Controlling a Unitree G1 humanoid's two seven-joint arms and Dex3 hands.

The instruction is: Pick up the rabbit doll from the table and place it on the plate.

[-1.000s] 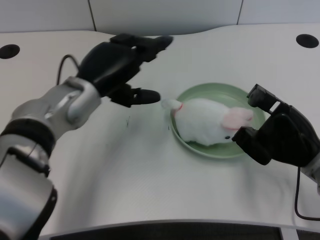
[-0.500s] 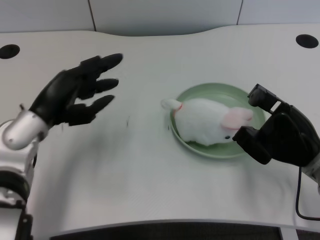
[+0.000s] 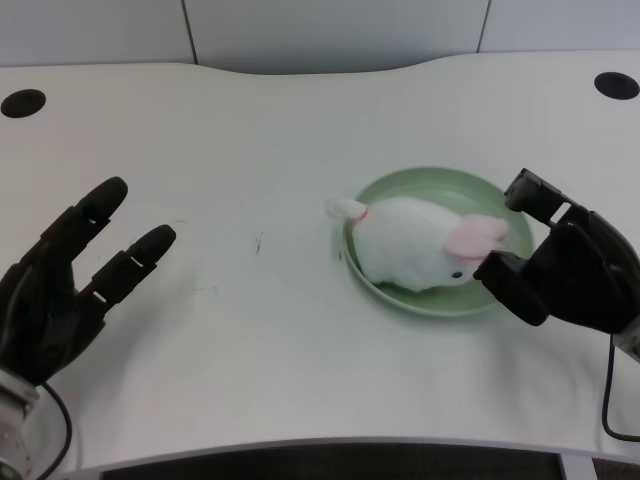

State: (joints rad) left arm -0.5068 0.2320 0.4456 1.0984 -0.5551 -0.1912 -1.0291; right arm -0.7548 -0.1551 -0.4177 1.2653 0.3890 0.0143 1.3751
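The rabbit doll (image 3: 415, 256) is soft, white and fluffy, with a pink ear. It lies on the round green plate (image 3: 428, 183), which looks smooth and shiny. Its small tail pokes over the plate's left rim. The plate sits on the flat white table (image 3: 300, 120), on the right side. The black left hand (image 3: 62, 290) is far off at the near left, well apart from the doll. Its fingers are spread and it holds nothing. The picture's edge cuts off its wrist.
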